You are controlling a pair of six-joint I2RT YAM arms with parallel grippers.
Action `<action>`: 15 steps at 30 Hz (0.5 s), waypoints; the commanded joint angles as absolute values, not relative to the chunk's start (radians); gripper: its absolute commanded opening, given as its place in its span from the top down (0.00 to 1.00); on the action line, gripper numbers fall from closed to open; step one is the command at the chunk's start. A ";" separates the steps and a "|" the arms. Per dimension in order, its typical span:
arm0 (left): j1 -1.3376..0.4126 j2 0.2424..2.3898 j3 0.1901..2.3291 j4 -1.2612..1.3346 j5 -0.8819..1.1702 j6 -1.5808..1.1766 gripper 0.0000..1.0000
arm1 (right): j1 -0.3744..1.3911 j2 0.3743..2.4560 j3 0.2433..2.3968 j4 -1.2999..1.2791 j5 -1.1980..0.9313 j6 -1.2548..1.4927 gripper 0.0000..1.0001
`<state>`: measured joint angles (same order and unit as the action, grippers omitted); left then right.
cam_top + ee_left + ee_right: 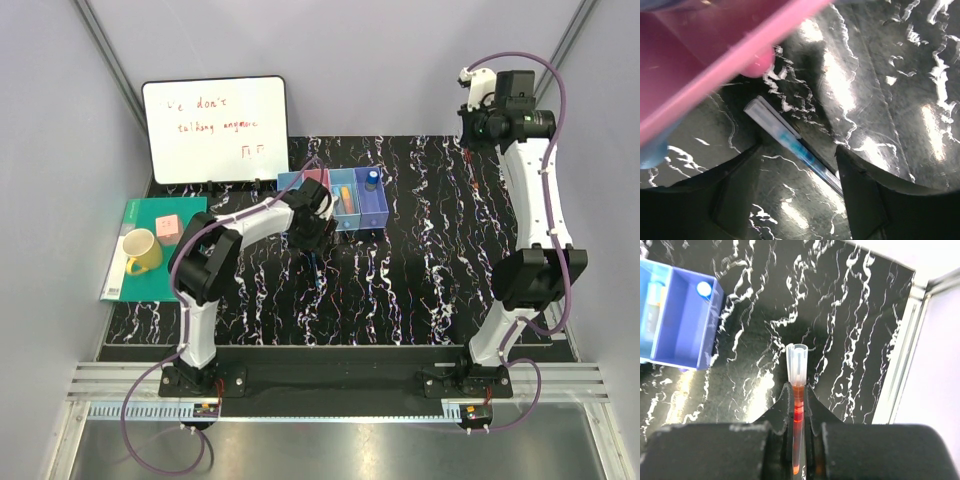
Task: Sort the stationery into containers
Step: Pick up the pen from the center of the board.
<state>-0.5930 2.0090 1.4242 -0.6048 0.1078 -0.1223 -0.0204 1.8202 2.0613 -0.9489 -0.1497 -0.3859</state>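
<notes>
The four joined containers (335,195) stand at the back middle of the table. The purple-blue bin (685,325) holds the blue-capped grey cylinder (372,180), also seen in the right wrist view (704,288). An orange piece (347,203) lies in the light blue bin beside it. My left gripper (310,235) is open just in front of the pink bin (700,55). A thin blue pen (785,137) lies on the table between its fingers (860,190), untouched. My right gripper (799,405) is raised at the back right and is shut on an orange pen (798,405) with a clear cap.
A whiteboard (215,130) leans at the back left. A green notebook (150,270) at the left carries a yellow mug (143,250) and a pink cube (168,228). The black marbled mat (400,290) covers the table. A metal rail (900,365) edges it on the right.
</notes>
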 commanded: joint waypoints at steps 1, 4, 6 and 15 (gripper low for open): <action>-0.598 2.036 1.479 -0.587 0.075 -0.144 0.39 | -0.012 1.787 2.174 -0.986 -0.202 -0.370 0.96; -0.598 2.055 1.489 -0.591 0.069 -0.147 0.42 | -0.012 1.789 2.210 -1.008 -0.222 -0.353 0.97; -0.598 2.066 1.496 -0.589 0.063 -0.152 0.45 | -0.012 1.787 2.223 -1.014 -0.235 -0.344 0.96; -0.600 2.103 1.497 -0.595 0.026 -0.146 0.62 | -0.012 1.772 2.255 -1.025 -0.270 -0.319 0.95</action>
<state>-0.5957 2.0533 1.4807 -0.6044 0.0616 -0.1406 -0.0196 1.8187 2.2017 -1.0206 -0.2314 -0.3439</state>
